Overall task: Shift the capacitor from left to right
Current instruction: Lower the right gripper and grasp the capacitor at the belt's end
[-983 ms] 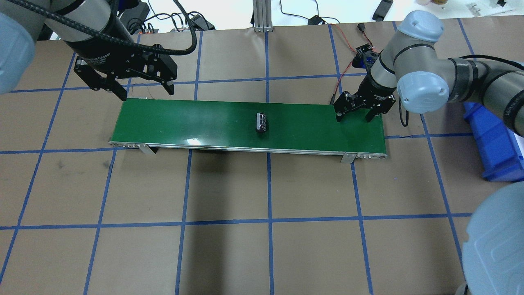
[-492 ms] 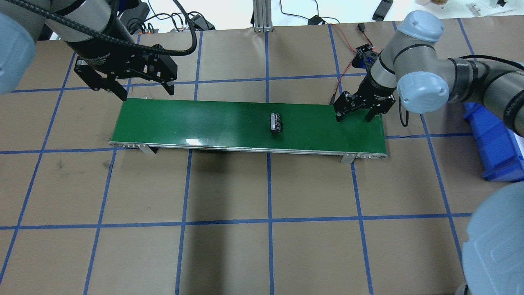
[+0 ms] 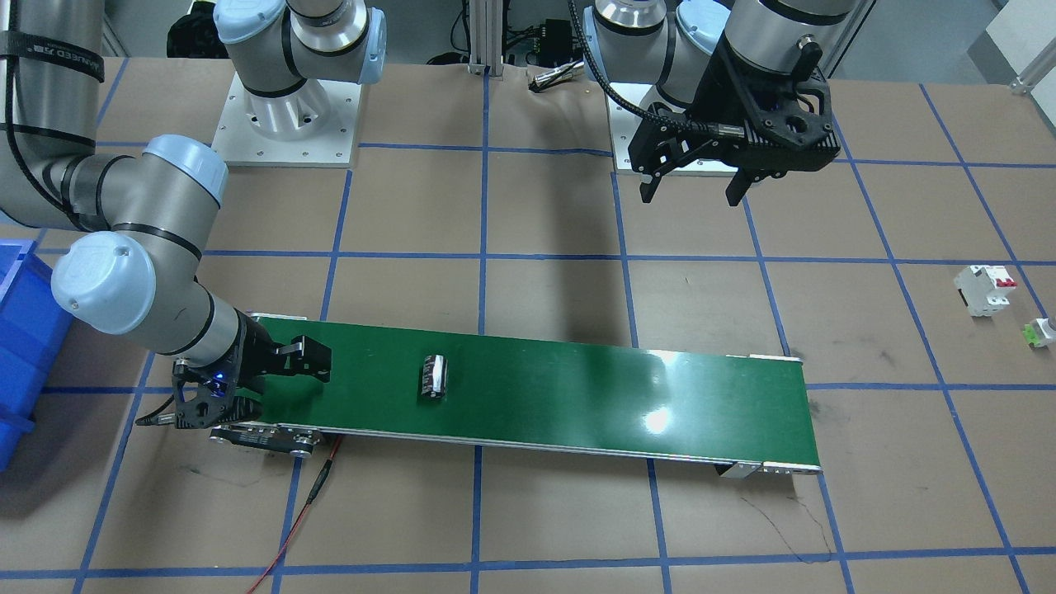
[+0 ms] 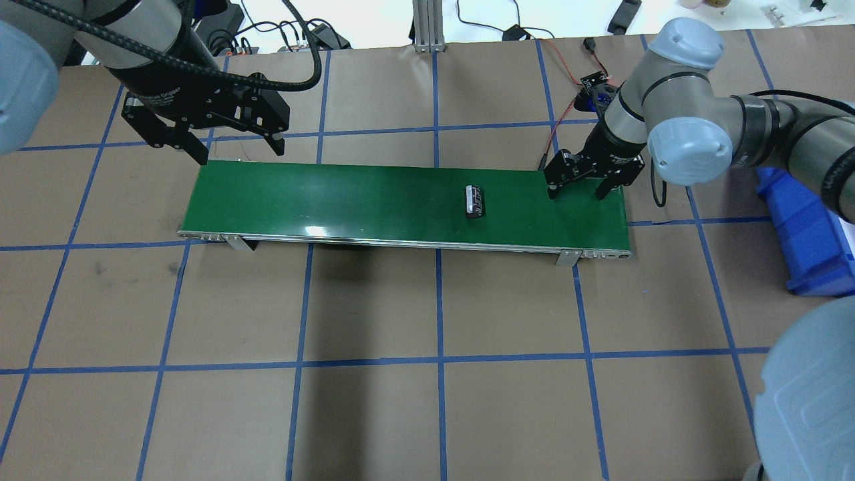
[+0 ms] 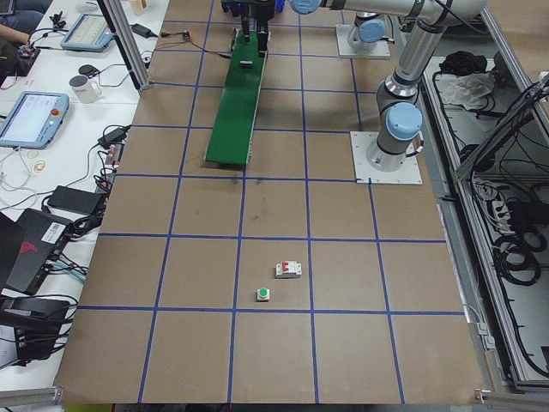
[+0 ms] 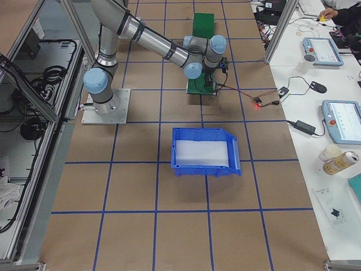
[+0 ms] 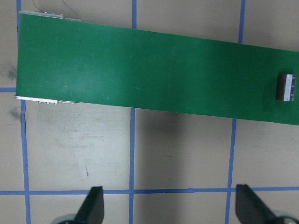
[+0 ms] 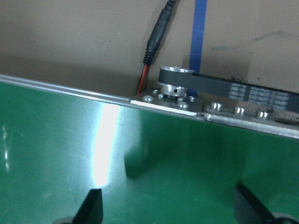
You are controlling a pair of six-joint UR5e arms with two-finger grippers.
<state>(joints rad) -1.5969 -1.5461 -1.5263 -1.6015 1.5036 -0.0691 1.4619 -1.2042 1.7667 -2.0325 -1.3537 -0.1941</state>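
The green conveyor belt point(image 4: 334, 200) runs left to right across the far half of the table point(image 4: 434, 401), whose brown paper top is ruled with blue tape into squares. The belt has silver rails along its long edges and small brackets under its near edge. The capacitor point(image 4: 475, 202) lies on its side on the belt, right of the middle, with its length across the belt's width and roughly midway between the far and near edges. A stretch of bare green separates it from the right gripper point(image 4: 577, 194), and the two do not touch. The capacitor is a stubby dark blackish-purple cylinder with pale silvery stripes and a pale end. Its print is too small to read. The right gripper hangs low over the belt's right end near the far edge, with its fingers spread and nothing between them. Its wrist camera shows the far rail, a pulley and a red-and-black lead just beyond. The left gripper point(image 4: 239, 152) hovers above the belt's far left corner, released, with its fingers wide apart and empty. White lettering on its body ends in "Gripper", and the rest cannot be made out. A blue bin point(image 6: 203, 151) stands on the table well to the right of the belt. A white circuit breaker point(image 3: 983, 289) with red switches and a small green-and-white piece point(image 3: 1041, 332) lie near each other, well beyond the belt's left end.
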